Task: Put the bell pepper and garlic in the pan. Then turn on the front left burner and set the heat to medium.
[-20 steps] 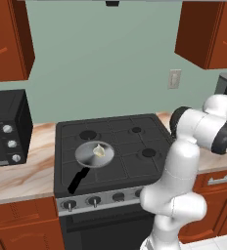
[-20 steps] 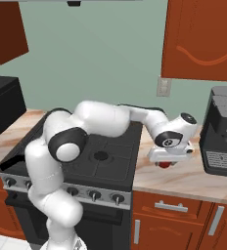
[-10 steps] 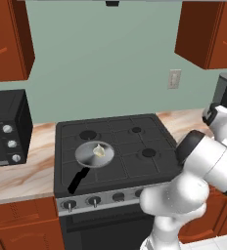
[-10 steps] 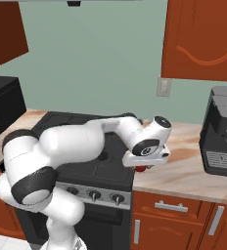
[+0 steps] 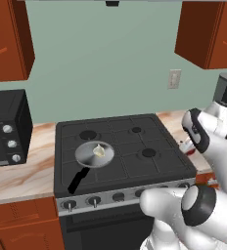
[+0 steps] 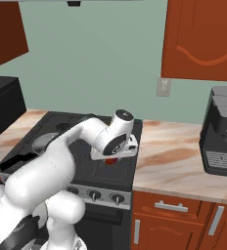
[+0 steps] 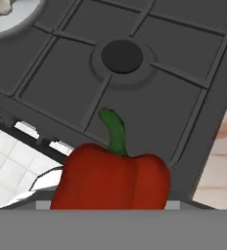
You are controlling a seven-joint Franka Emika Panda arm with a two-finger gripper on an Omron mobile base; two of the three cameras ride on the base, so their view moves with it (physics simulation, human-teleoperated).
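The hand (image 6: pixel 111 159) is closed on the bell pepper (image 7: pixel 113 176) and holds it in the air above the right side of the stove (image 5: pixel 135 151), near the front right burner (image 7: pixel 122 55). From the hand camera the red pepper with its green stem is close at the bottom. The garlic (image 5: pixel 99 151) lies inside the pan (image 5: pixel 87 157), which sits on the front left burner with its black handle toward the knobs (image 5: pixel 93 200). A toaster oven (image 5: pixel 5 128) stands on the surface (image 5: pixel 22 171) at the left.
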